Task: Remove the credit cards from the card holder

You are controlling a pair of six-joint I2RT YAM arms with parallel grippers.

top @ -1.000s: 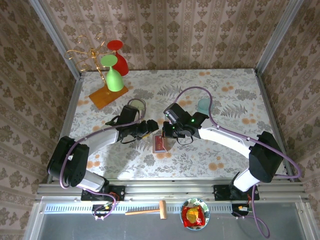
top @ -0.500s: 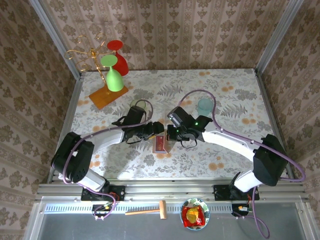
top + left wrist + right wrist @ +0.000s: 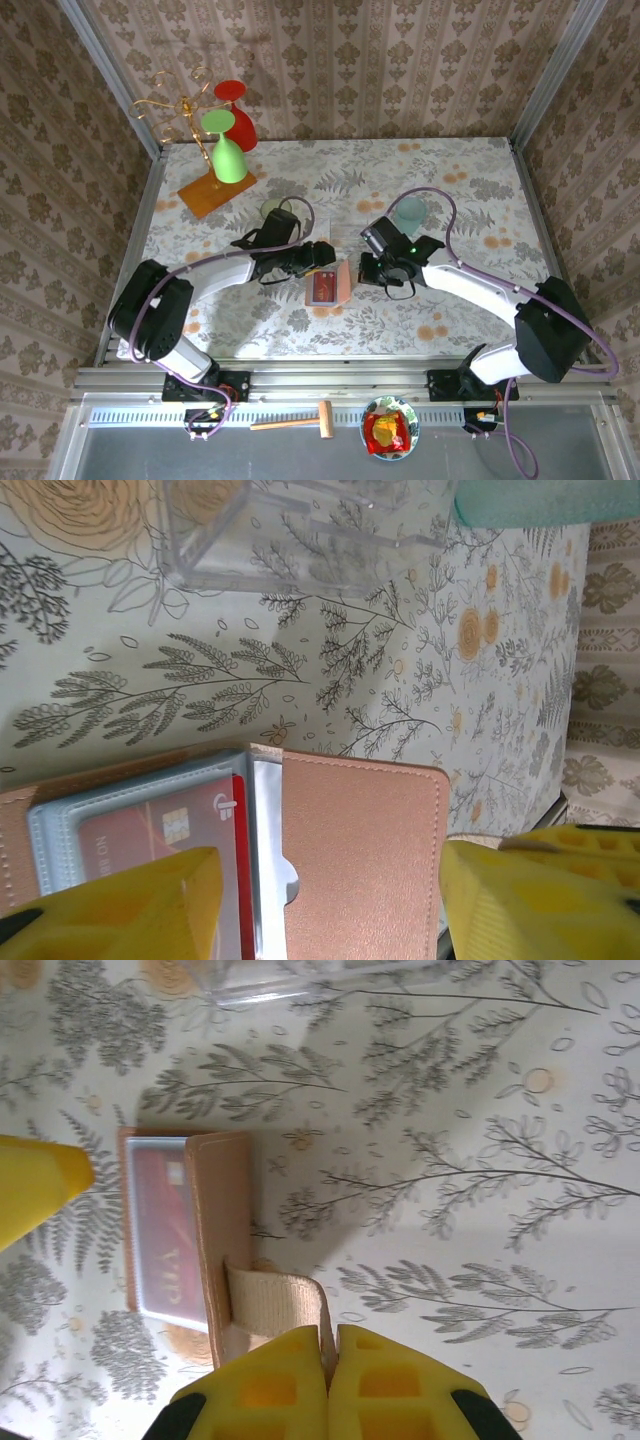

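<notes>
My left pincer [image 3: 330,905] is yellow. Between its tips the card holder [image 3: 365,820] is tan-pink, with a grey-blue pocket over a red card [image 3: 140,825]. Beyond it the table [image 3: 420,650] is cream with grey ferns and orange blooms. At my yellow right pincer [image 3: 328,1360], the strap [image 3: 275,1305] is beige.

The red card [image 3: 160,1225] in the clear pocket of the tan card holder [image 3: 222,1185] has pale letters on it that say "VIP", lying sideways. In the left wrist view, the card also has a row of small letters, too blurry to read.
</notes>
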